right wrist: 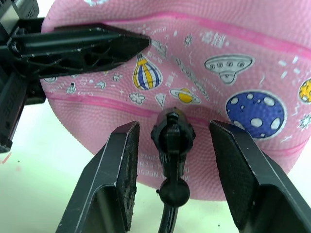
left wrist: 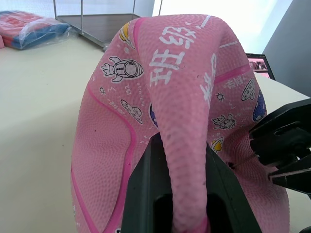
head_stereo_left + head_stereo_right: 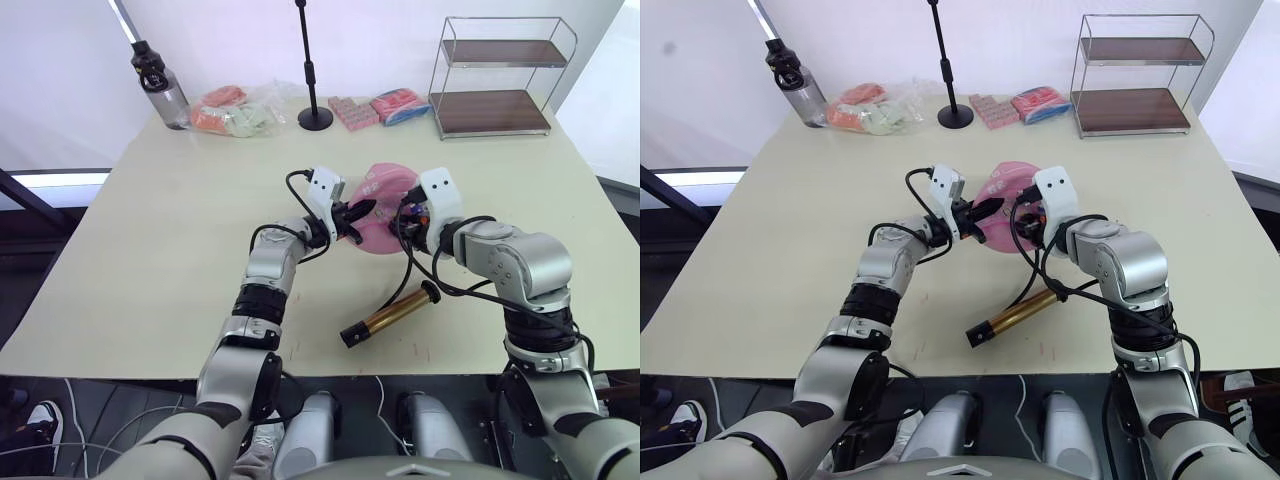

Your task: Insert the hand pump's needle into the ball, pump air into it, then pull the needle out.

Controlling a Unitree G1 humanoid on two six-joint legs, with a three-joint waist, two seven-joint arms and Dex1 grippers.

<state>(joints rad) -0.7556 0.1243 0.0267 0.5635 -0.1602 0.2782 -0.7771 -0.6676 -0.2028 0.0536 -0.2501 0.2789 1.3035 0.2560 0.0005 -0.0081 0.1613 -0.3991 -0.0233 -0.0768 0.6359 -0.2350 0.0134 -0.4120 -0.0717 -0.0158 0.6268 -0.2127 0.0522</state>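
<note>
Squashed pink ball (image 3: 382, 205) between both end effectors, left (image 3: 352, 222) gripping its edge; hand pump (image 3: 390, 314) nearby.

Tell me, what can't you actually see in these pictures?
- The pump's hose: in the head views it runs behind the right hand.
- The ball's left edge: pinched by the left hand, which covers it.
</note>
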